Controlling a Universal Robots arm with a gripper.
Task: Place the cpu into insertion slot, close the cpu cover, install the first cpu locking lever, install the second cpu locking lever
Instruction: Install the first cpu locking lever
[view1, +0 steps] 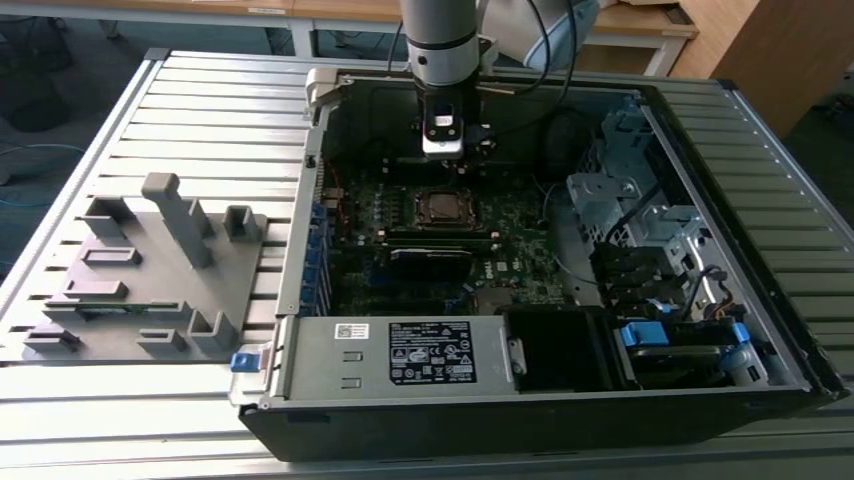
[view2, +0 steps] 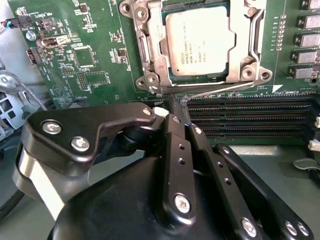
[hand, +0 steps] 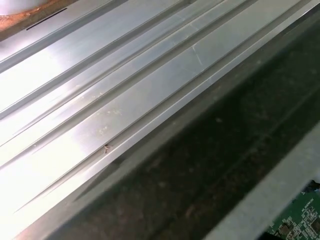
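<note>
Clenched is how the claw (view2: 175, 102) reads in the second wrist view: its two black fingers (view2: 175, 150) meet at the tips with no gap showing. Those tips sit at the corner of the insertion slot (view2: 227, 70) nearest the arm. Whether they pinch anything there I cannot tell.

The cpu (view2: 200, 42) lies flat inside the slot, silvery face up. The cpu cover (view2: 150, 55) is down around it, its cut-out framing the chip. From the claw, the cpu lies straight ahead beyond the fingertips, across the slot's near edge.

Along that near edge runs a thin wire locking lever (view2: 225, 90). Its long axis follows the edge, crosswise to the way the fingers point, and one end comes right up to the tips. It sits low against the board, though whether it is hooked home is too fine to judge.

Between the slot and the claw's body lie the long black memory slots (view2: 250, 115), parallel to the lever. The green motherboard (view2: 90, 60) spreads out around the slot.

In the exterior view the claw (view1: 451, 158) hangs upright close beside the slot, inside the open computer case (view1: 534, 425). The case lies on the ribbed metal worktop (view1: 200, 110). A grey fixture (view1: 147, 270) sits on the worktop well apart from the slot, toward the exterior view's left.
</note>
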